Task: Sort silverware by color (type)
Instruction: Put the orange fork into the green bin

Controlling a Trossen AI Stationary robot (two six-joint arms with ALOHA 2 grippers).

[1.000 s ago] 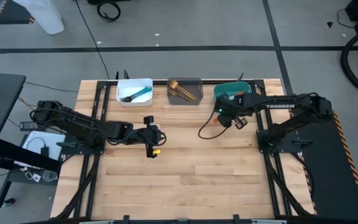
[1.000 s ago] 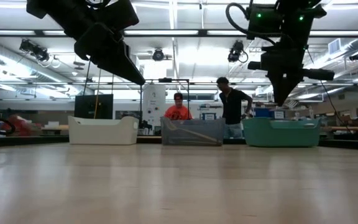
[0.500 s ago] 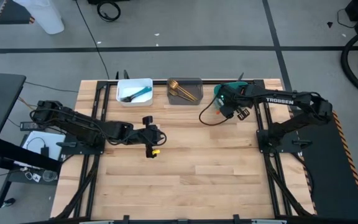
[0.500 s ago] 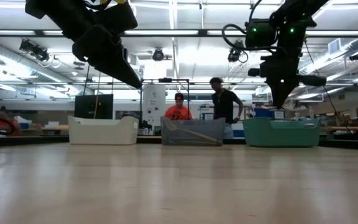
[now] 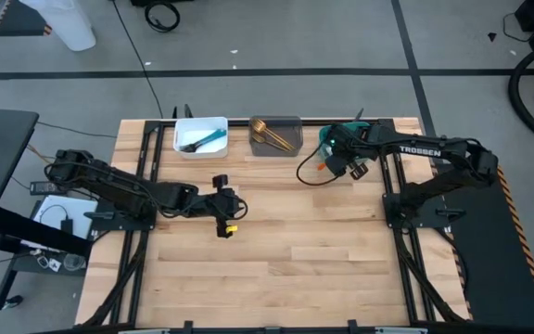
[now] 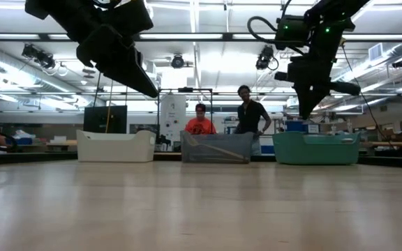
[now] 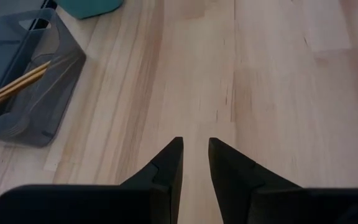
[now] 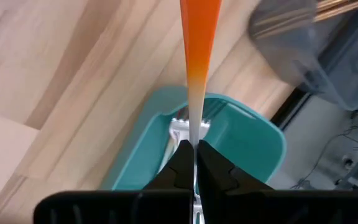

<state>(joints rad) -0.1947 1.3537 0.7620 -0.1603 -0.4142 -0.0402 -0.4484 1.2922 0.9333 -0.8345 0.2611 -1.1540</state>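
The orange-handled utensil [image 8: 199,37] is clamped by its silver end in my right gripper [image 8: 194,163], handle pointing away from the wrist, directly over the teal bin [image 8: 253,134]. Silver cutlery [image 8: 182,129] already lies in that bin. In the high view the right gripper [image 5: 339,160] hangs at the teal bin's [image 5: 327,135] front edge, at the back right of the tabletop [image 5: 286,250].

Task status, judged from the bins: the white bin [image 5: 182,128] holds blue-handled pieces [image 5: 208,140], the grey bin [image 5: 290,122] holds gold pieces [image 5: 271,134], and no loose cutlery shows on the tabletop. The utensil in my grip appears to be the last one; what remains is to let it go into the teal bin.

My left gripper [image 5: 222,206] waits above the middle-left of the tabletop, fingers [image 7: 166,171] parted a little and holding nothing.

Clearance: the teal bin lies below the utensil, so a drop from here should land inside. The grey bin [image 8: 303,37] stands just beside the teal one; any sideways drift that way risks the wrong bin. The three bins sit along the back edge; the boards in front of them offer open room for pulling back, and the left arm is well apart.
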